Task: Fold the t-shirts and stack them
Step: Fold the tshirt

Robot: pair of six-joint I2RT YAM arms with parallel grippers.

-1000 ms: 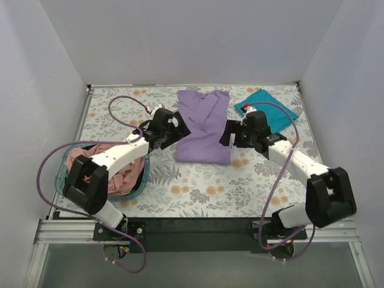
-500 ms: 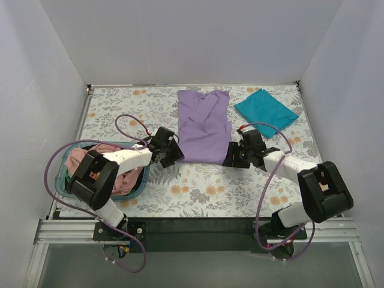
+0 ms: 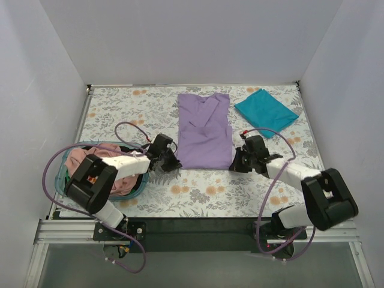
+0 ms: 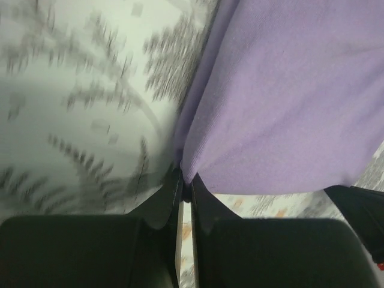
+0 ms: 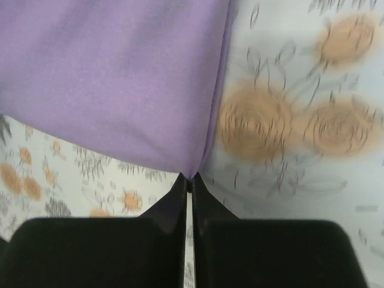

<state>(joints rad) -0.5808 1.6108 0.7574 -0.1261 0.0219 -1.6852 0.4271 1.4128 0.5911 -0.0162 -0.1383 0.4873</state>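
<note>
A lavender-purple t-shirt (image 3: pixel 204 132) lies partly folded at the table's middle, collar towards the far edge. My left gripper (image 3: pixel 176 162) is shut on its near left corner (image 4: pixel 187 173), the purple cloth pinched between the black fingers. My right gripper (image 3: pixel 233 165) is shut on the near right corner (image 5: pixel 193 172) in the same way. A folded teal-blue t-shirt (image 3: pixel 265 111) rests at the far right. Dusty pink t-shirts (image 3: pixel 90 161) are heaped in the basket at the left.
The round teal basket (image 3: pixel 143 177) sits near the left arm's base. The table carries a floral-printed cloth (image 3: pixel 204 192). White walls close in the left, right and far sides. Purple cables loop from both arms.
Both grippers moved down towards the near edge of the purple t-shirt and shut on its near corners. The shirt's near hem now lies a little closer to the arms' bases.
</note>
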